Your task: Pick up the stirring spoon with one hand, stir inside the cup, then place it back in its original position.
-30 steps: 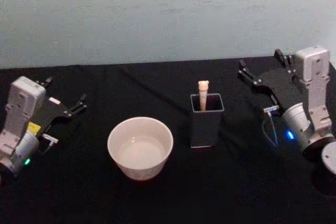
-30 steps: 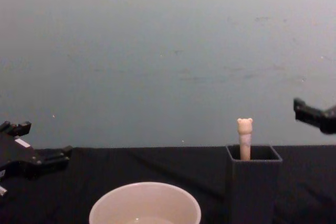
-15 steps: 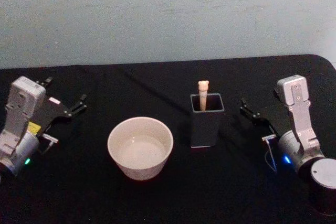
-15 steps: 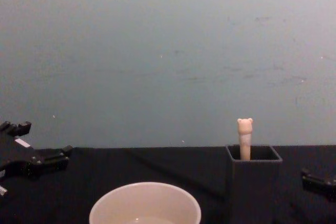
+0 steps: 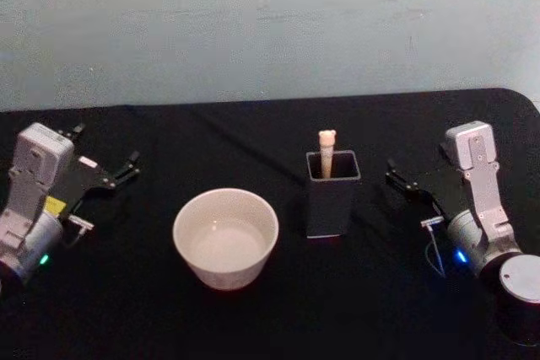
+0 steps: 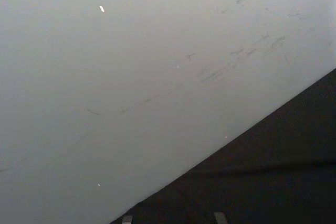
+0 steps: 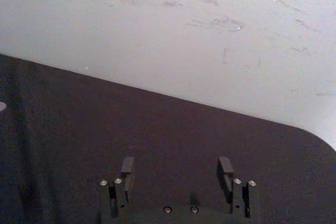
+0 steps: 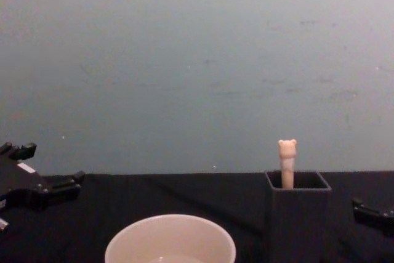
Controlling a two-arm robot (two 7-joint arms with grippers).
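Observation:
The stirring spoon [image 5: 326,151] stands upright in the dark grey square holder [image 5: 331,196], its bear-head top [image 8: 287,148] poking above the rim. To the holder's left sits the cream cup [image 5: 225,237], also low in the chest view [image 8: 170,241]. My right gripper [image 5: 417,164] rests low to the right of the holder, open, with nothing between its fingers [image 7: 226,167]; one finger [image 8: 370,214] enters the chest view. My left gripper [image 5: 105,146] is parked at the far left, open.
A black cloth covers the table [image 5: 371,301], whose rounded far right corner [image 5: 516,95] lies near the right arm. A pale blue-grey wall [image 5: 270,23] runs along the back edge. Bare cloth separates the cup, the holder and both arms.
The right arm dropped from high at the back right to low beside the holder, then held still over the last half second. Left arm, spoon and cup have not moved.

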